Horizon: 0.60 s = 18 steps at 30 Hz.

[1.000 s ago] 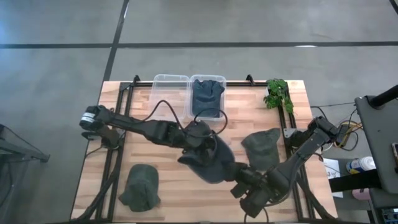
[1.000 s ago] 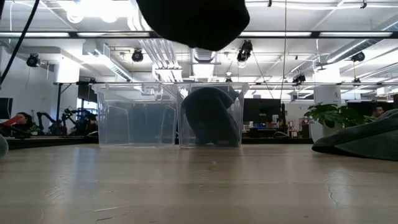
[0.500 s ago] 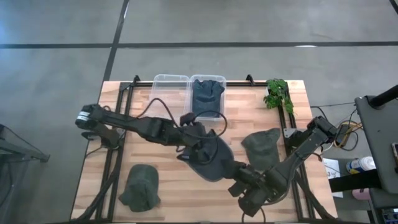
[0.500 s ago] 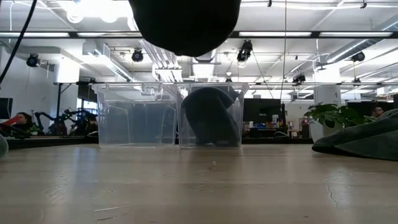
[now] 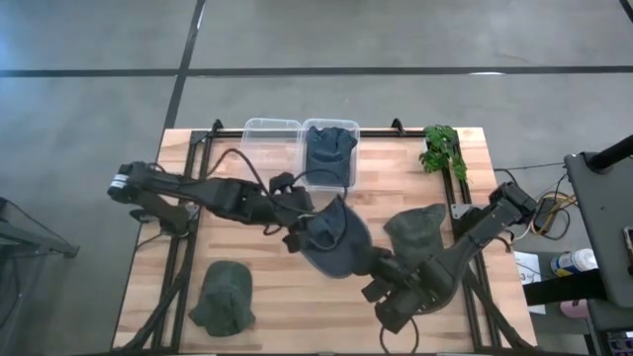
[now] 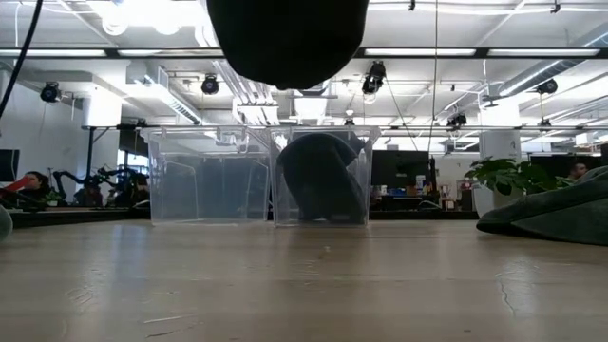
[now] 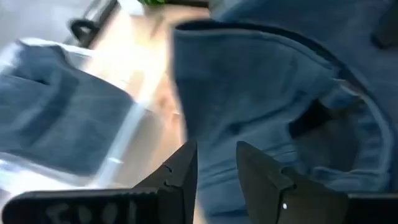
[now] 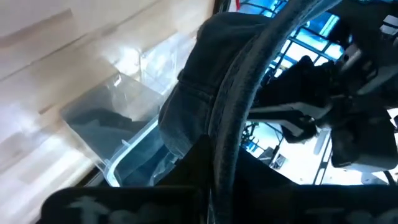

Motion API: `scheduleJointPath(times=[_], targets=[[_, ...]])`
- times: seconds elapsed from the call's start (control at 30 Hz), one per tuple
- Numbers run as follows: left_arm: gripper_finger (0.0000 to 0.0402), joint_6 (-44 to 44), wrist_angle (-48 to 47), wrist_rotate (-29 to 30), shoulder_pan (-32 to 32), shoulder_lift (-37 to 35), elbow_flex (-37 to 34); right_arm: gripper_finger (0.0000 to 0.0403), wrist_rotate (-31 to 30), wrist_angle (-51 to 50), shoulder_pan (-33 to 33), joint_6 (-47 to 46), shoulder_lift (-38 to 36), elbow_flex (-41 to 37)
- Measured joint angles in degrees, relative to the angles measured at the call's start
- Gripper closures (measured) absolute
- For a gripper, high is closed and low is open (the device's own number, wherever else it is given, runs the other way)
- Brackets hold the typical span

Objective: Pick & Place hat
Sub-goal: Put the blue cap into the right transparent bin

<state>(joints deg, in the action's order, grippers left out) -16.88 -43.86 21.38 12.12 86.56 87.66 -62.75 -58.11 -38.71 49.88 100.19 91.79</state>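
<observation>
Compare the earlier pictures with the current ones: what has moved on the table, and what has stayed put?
The left gripper and right gripper, the right one holding the dark blue hat in the air, have moved a little toward the two clear bins. Nothing was let go. The blue hat in the bin, the two green hats on the table and the plant stayed put.

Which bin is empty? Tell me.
The left clear bin is empty; the right bin beside it holds a dark blue hat.

Hat between 2 grippers
</observation>
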Motion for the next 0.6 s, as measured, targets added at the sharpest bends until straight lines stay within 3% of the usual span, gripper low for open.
scheduleJointPath(times=[0.17,0.27,0.6], targets=[[0.0296,-1.47,0.28,-1.24,0.13,3.2,-0.33,0.039,0.13,0.07,1.69,-0.19,-0.01,0.0],[0.0296,-1.44,0.31,0.2,0.13,3.02,0.69,0.039,0.36,0.02,1.81,-5.32,-0.14,0.0],[0.0296,7.93,0.28,19.77,0.44,-4.54,8.83,0.039,-0.06,-0.04,1.83,-27.78,-1.23,0.02]])
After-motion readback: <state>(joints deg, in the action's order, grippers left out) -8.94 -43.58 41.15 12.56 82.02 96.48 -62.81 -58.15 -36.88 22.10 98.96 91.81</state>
